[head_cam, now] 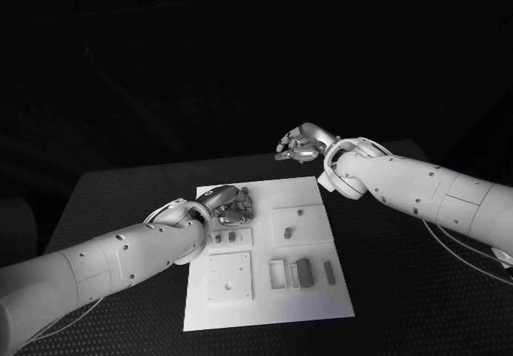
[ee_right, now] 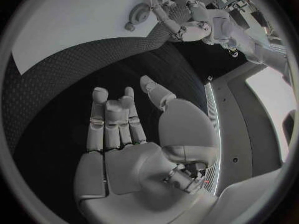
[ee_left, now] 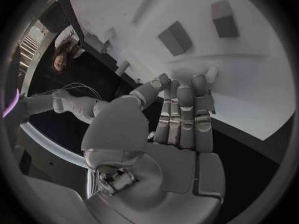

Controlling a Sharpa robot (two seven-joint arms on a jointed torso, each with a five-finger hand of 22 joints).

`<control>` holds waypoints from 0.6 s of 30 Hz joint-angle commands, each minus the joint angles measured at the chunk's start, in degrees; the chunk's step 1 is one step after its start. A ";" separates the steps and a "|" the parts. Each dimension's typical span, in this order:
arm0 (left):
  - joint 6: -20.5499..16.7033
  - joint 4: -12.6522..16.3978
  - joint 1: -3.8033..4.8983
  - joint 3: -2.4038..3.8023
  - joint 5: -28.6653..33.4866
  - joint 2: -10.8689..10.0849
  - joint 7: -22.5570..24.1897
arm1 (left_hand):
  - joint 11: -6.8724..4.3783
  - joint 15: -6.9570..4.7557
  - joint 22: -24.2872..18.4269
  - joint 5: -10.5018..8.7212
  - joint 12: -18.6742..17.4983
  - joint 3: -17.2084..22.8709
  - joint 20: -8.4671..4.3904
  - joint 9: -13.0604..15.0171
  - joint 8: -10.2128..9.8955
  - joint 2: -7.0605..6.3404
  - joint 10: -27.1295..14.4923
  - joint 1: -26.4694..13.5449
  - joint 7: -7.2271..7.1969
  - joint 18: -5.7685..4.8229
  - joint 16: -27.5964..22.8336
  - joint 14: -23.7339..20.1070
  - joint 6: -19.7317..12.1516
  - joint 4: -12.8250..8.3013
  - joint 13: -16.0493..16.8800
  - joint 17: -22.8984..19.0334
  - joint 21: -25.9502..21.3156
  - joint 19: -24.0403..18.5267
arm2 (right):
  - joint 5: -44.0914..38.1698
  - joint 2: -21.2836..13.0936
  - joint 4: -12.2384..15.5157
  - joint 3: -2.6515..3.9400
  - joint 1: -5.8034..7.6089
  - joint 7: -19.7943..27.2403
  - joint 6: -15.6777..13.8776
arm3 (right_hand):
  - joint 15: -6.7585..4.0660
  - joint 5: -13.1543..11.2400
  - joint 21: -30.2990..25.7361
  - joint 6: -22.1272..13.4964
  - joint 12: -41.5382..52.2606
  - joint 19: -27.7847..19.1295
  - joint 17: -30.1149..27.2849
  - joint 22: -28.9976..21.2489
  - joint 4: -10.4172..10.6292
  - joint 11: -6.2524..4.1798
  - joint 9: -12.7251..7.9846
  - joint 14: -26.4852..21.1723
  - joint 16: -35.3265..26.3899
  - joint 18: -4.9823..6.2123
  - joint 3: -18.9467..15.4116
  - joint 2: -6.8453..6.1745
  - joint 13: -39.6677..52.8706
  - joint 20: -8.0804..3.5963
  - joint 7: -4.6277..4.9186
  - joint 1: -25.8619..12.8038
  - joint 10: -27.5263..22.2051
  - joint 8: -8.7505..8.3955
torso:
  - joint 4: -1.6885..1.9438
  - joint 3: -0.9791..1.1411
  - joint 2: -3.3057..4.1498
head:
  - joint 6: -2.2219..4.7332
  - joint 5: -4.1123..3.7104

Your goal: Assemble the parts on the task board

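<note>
On the black textured bench [head_cam: 128,200] lies the white rectangular task board [head_cam: 267,285] with small grey parts [head_cam: 305,271] in its recesses, the silver left hand [head_cam: 227,205] over its far-left corner, fingers [ee_left: 187,119] curled and mostly closed, the silver right hand [head_cam: 305,143] beyond its far edge, fingers [ee_right: 115,119] apart, grasping nothing.

The head view looks steeply down from above the near edge of the black table [head_cam: 118,193], taking in the whole task board [head_cam: 267,297]. The left wrist view sits close behind the left hand [ee_left: 181,119], facing the board's surface [ee_left: 249,84]. The right wrist view, behind the right hand [ee_right: 124,129], faces the tabletop [ee_right: 69,84] and a board corner [ee_right: 74,20]. All share the board.
</note>
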 commanded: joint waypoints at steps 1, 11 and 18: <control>0.08 -0.12 0.06 0.47 3.42 -0.28 1.15 | 0.26 0.00 0.97 0.31 -0.37 -0.15 -0.06 -0.04 -0.39 0.04 0.17 -0.66 0.19 1.30 0.04 -0.07 -0.12 -0.07 -0.10 -0.07 -0.17 -0.22 | 0.05 0.00 -0.02 0.02 -0.06 0.48 0.83 | -0.28 0.34 -0.33 -0.06 0.19 -0.34 -0.08 0.88 -0.11 0.00 0.08 -0.30 -0.07 0.80 -0.06 0.39 -0.07 0.11 0.51 -0.14 -0.42 -0.10 | -0.05 0.05 -0.03 | 0.05 0.07; 0.94 1.25 0.11 3.04 6.81 -1.90 2.16 | 0.31 0.06 0.98 0.19 -0.40 -0.42 -0.01 -0.08 -0.43 -0.06 0.13 -0.97 0.23 1.29 -0.02 -0.21 -0.22 -0.12 -0.31 -0.14 -0.22 -0.36 | 0.06 -0.19 0.04 0.02 -0.10 0.47 0.91 | -0.28 0.34 -0.34 -0.06 0.19 -0.35 -0.08 0.88 -0.10 0.00 0.08 -0.30 -0.07 0.80 -0.07 0.38 -0.08 0.11 0.51 -0.15 -0.42 -0.10 | -0.01 0.03 -0.05 | 0.22 0.18; 1.29 2.74 0.21 4.13 8.94 -3.50 2.20 | 0.33 0.07 0.98 0.17 -0.42 -0.48 -0.01 -0.10 -0.46 -0.05 0.09 -1.02 0.25 1.30 -0.04 -0.26 -0.27 -0.16 -0.39 -0.16 -0.24 -0.40 | -0.03 -0.20 -0.05 0.02 -0.13 0.06 2.82 | -0.28 0.37 -0.36 -0.08 0.19 -0.36 -0.09 0.88 -0.16 -0.01 0.08 -0.32 -0.07 0.80 0.02 0.47 -0.10 0.09 0.51 -0.02 -0.44 -0.11 | 0.09 -0.02 -0.07 | 0.35 0.26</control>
